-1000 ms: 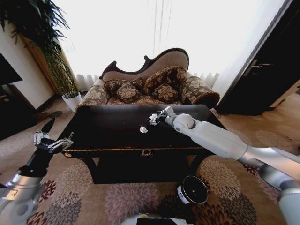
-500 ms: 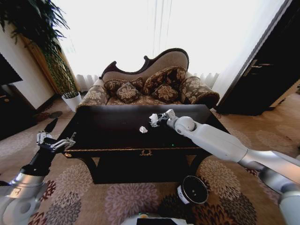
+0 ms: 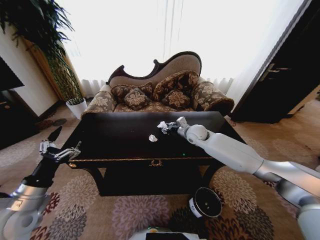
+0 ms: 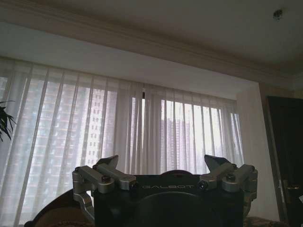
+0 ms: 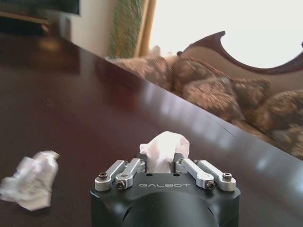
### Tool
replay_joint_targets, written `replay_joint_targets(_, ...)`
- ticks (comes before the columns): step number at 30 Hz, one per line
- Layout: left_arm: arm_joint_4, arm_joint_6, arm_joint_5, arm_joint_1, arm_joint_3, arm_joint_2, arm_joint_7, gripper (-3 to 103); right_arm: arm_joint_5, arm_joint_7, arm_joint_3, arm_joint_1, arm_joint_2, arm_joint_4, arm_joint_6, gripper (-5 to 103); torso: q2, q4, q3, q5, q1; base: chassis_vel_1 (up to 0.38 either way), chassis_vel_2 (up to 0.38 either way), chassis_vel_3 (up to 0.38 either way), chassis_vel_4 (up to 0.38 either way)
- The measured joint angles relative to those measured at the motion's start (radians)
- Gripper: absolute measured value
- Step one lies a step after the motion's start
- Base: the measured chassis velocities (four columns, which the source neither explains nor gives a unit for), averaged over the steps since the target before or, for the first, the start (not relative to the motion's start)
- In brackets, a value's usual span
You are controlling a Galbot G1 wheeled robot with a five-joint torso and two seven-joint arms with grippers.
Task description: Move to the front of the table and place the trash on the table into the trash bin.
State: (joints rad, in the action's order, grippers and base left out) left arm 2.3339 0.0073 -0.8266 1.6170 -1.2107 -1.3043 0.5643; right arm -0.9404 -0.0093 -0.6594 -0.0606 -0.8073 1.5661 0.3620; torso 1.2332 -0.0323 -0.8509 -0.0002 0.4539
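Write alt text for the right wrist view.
The right gripper is shut on a white paper wad just above the glossy dark table. Another crumpled wad lies on the tabletop, with a patterned sofa behind.

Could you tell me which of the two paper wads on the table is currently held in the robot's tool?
The farther wad, pinched in the right tool above the table; the other wad lies loose nearer the front edge.
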Motion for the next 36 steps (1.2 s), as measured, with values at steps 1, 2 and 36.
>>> replay_joint_targets(1, 0.0, 0.0, 0.0, 0.0, 0.0, 0.0, 0.0, 100, 0.0, 0.0, 0.0, 0.0, 0.0, 0.0, 0.0, 27, 0.0, 0.0, 0.0, 0.0, 0.0, 0.0, 0.0, 0.0, 0.0)
replay_joint_targets(2, 0.002, -0.001, 0.001, 0.001, 0.001, -0.001, 0.0, 100, -0.004, -0.032, 0.006, -0.008, 0.008, 0.001, -0.033, 22, 0.0, 0.0001, 0.0, 0.0, 0.0, 0.0, 0.0, 0.0, 0.0)
replay_joint_targets(36, 0.069, 0.001, -0.032, 0.035, 0.003, -0.01, -0.009, 100, -0.366, -0.365, 0.83, -0.808, 0.238, 0.39, -0.329, 0, 0.0, -0.0002, 0.0, 0.0003, 0.0, 0.0, 0.0, 0.0, 0.0)
